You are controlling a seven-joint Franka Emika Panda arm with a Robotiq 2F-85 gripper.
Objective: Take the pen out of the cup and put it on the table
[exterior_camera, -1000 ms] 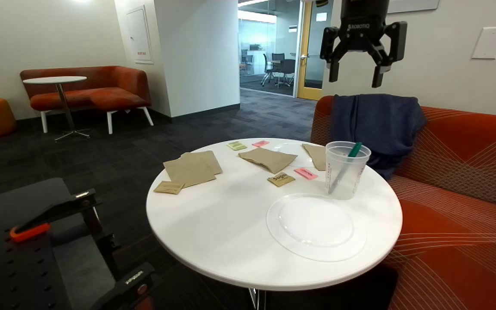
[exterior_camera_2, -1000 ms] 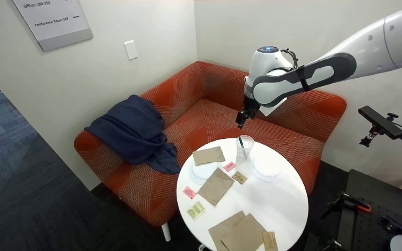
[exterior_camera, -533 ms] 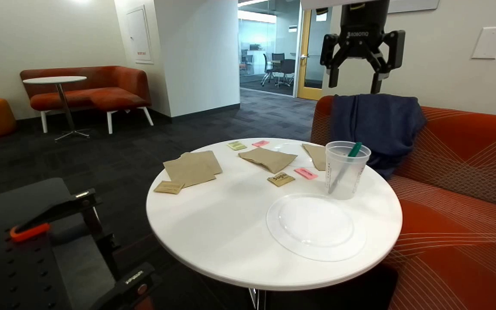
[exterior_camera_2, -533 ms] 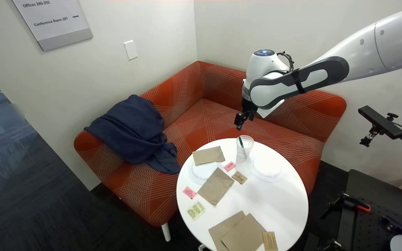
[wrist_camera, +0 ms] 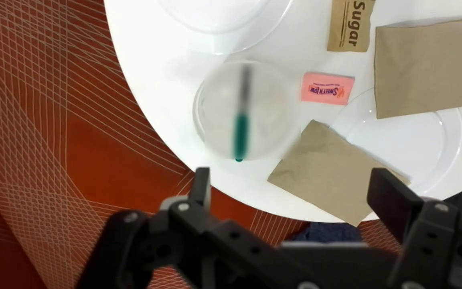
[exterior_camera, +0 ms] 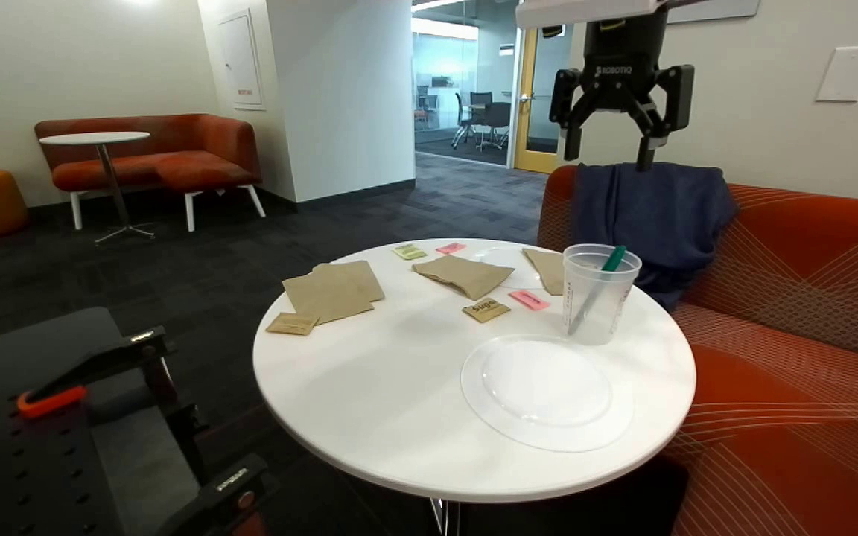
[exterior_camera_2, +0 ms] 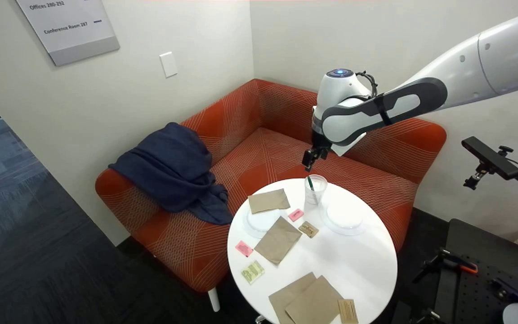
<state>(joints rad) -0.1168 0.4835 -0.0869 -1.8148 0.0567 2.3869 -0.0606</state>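
The clear cup [exterior_camera: 600, 316] stands upright near the edge of the white round table [exterior_camera: 384, 387]; it also shows in the other views [exterior_camera_2: 320, 192] [wrist_camera: 269, 108]. The pen [exterior_camera: 613, 258] leans inside it, its green end sticking out above the rim and its grey part inside. The pen also shows in an exterior view [exterior_camera_2: 310, 182] and, blurred, in the wrist view [wrist_camera: 240, 134]. My gripper [exterior_camera: 608, 152] is open and empty, fingers pointing down, well above the cup. In the wrist view the cup and pen lie ahead of the fingertips [wrist_camera: 289, 176], towards the left finger.
A clear plate [exterior_camera: 548, 387] lies beside the cup, and another [exterior_camera_2: 261, 222] lies partly under brown napkins [exterior_camera_2: 278, 240]. Several sugar and sweetener packets [exterior_camera: 486, 310] lie about. A red sofa [exterior_camera_2: 259, 157] with a dark blue cloth [exterior_camera_2: 173, 166] borders the table.
My open gripper has come down towards the cup. The cup and pen have not moved.
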